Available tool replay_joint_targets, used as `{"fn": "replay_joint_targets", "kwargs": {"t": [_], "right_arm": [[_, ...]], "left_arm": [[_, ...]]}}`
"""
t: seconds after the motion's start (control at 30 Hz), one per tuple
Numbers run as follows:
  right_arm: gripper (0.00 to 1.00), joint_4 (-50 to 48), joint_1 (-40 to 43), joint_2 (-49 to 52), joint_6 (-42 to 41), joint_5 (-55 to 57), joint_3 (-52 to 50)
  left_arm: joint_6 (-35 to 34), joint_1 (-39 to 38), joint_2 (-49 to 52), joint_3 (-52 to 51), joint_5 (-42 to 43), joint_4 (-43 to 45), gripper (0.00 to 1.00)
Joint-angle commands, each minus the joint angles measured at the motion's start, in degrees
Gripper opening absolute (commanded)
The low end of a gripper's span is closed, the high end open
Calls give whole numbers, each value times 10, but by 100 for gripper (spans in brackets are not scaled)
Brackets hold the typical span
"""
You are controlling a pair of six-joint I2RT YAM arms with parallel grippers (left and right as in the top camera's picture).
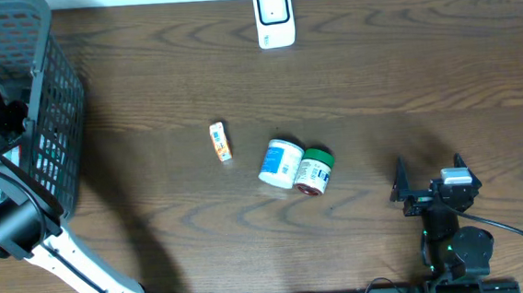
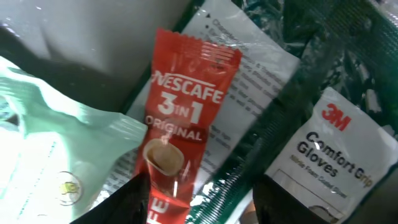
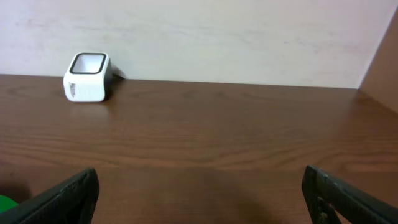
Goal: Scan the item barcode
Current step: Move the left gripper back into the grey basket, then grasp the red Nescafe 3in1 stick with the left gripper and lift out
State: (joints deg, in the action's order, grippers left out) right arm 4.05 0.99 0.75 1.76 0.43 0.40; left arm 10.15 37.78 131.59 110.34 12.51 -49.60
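Observation:
In the left wrist view a red Nescafe 3-in-1 sachet (image 2: pixel 183 112) lies on other packets inside the basket. My left gripper (image 2: pixel 202 200) straddles its lower end. The left finger touches the sachet's edge. The right finger rests by a dark green packet (image 2: pixel 236 186) that lies between it and the sachet. Whether the jaws press on anything does not show. The white scanner (image 1: pixel 273 16) stands at the table's far edge and also shows as the scanner (image 3: pixel 87 77) at the right wrist view's left. My right gripper (image 1: pixel 430 173) hovers open and empty over bare wood.
The grey mesh basket (image 1: pixel 51 106) stands at the far left, with my left arm reaching into it. It holds a 3M Comfort Grip Gloves pack (image 2: pixel 339 155) and a pale green pouch (image 2: pixel 56 162). A small orange box (image 1: pixel 220 141), a white jar (image 1: pixel 280 163) and a green-lidded jar (image 1: pixel 315 170) lie mid-table.

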Motion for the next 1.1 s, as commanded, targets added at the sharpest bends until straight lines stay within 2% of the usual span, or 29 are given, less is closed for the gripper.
{"fn": "replay_joint_targets", "kwargs": {"t": [0.0,0.23,0.67,0.77,0.9,1.0,1.07], "right_arm": [[99,2,-8,0,2,1,-1],[99,2,-8,0,2,1,-1],[99,2,-8,0,2,1,-1],[99,2,-8,0,2,1,-1],[99,2,-8,0,2,1,-1],[99,2,-8,0,2,1,-1],[99,2,-8,0,2,1,-1]], "left_arm": [[4,0,16,-5,-20,-2,54],[-38,0,9,-5,-19,-4,50],[-38,0,-1,-16,-85,-30,46],[-38,-1,-1,-23,-82,-28,39],[-38,-1,-2,-19,-38,-23,32],[-38,-1,-10,-5,-24,-24,14],[-38,-1,-25,-1,-25,-23,8]]}}
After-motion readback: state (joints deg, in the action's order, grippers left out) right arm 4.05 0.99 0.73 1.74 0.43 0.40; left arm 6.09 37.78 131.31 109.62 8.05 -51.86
